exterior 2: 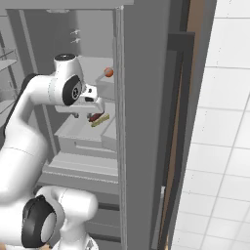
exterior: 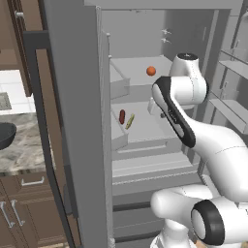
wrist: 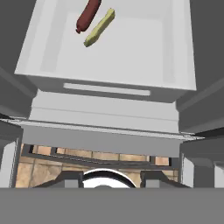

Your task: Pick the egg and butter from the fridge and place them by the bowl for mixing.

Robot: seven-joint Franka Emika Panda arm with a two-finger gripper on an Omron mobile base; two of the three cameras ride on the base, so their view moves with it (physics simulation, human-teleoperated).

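Yellow butter (wrist: 99, 28) lies upper left beside the red sausage (wrist: 88, 15); the gripper (exterior 2: 80, 114) hovers, grip unreadable, and must reach forward and descend.

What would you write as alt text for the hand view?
Looking down into the open fridge, a slender yellow butter stick lies beside a dark red oblong item on a pale grey shelf, apparently just apart. Below the shelf's front edge, tan floor tiles show.

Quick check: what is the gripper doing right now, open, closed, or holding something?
Gripper: cannot be told whether open or closed; it holds neither the butter nor the egg, which lie on fridge shelves.
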